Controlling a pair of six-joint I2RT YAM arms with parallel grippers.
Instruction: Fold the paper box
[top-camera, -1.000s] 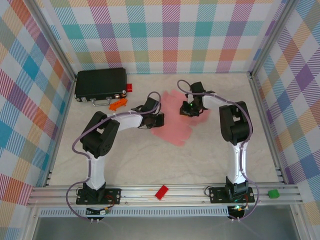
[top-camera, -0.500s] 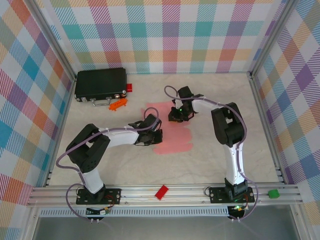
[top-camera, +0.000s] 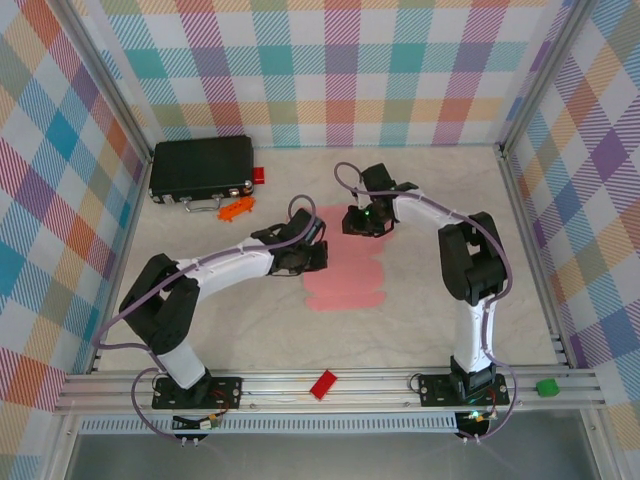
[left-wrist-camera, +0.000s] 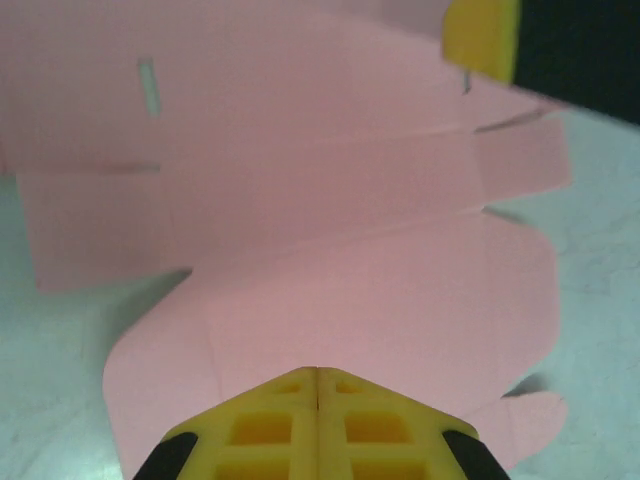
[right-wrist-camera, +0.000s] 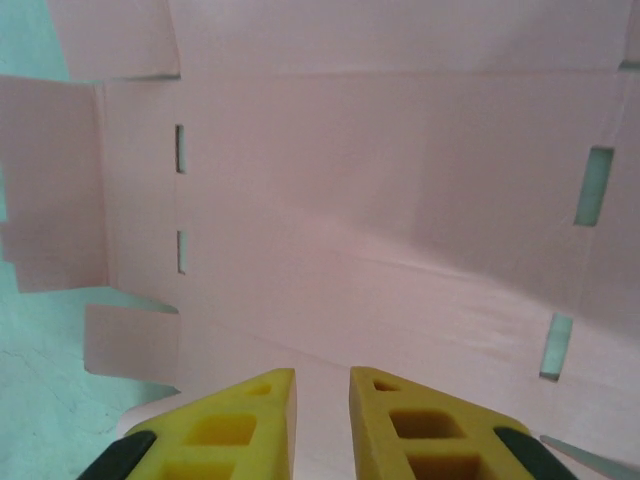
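The paper box (top-camera: 345, 275) lies flat on the bench (top-camera: 420, 315), centre frame. My left hand (left-wrist-camera: 318, 385) is closed at its left edge. My right hand (right-wrist-camera: 322, 385), slightly parted, holds nothing. Folding looks barely begun, and next I'd lift a flap.

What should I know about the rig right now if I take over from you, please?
Left end effector: shut, at the left edge of the paper box; I cannot tell whether it pinches the card.
Right end effector: fingers slightly apart, over the far part of the sheet, holding nothing.
Paper box: a pink die-cut sheet lying mid-table between the two arms, with its slots and flaps showing.
Done: no box shape yet and no tab seated.
Left: fold the panels up, tuck the tabs into the slots and close it.
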